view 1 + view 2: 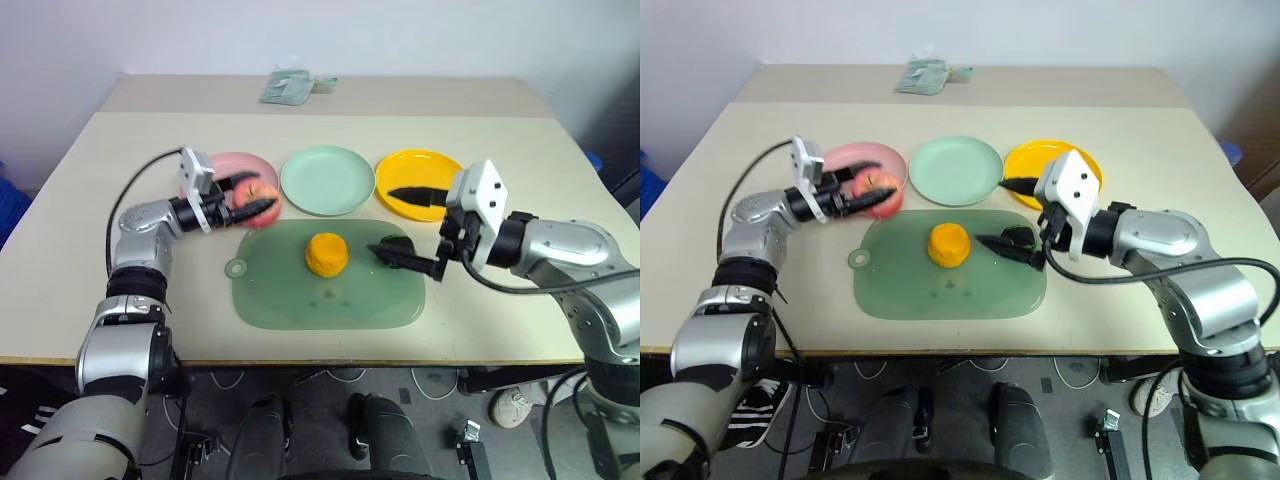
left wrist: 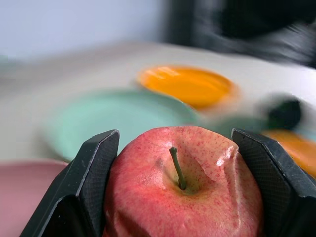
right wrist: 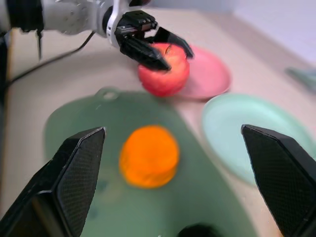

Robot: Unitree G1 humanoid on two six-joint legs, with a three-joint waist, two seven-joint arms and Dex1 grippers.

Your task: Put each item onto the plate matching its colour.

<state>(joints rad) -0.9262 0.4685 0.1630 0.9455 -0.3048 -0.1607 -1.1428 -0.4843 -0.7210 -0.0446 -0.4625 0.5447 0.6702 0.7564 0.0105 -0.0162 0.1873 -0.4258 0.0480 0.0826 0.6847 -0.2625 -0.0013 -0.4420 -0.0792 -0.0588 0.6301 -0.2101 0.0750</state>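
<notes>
While the apple is clamped between the jaws of the left gripper, its stem is seen in the left wrist view pointing up and towards the wrist camera, one black finger pressed to each flank. From the head views the apple is held at the near right edge of the pink plate; it hangs clear of the plate. Only part of its flanks is covered by the fingers.

The orange fruit sits near the middle of the green mat on the bench, squat and rounded, with no clear long axis. The dark green ball lies at the mat's far right edge, partly hidden behind a finger of the right gripper, so its shape is hard to make out. The jaws of the right gripper are spread wide and hold nothing, one finger over the yellow-orange plate, the other over the mat. The mint green plate stands between the other two plates, bare. A crumpled greenish item lies at the far edge of the bench, too small to identify.
</notes>
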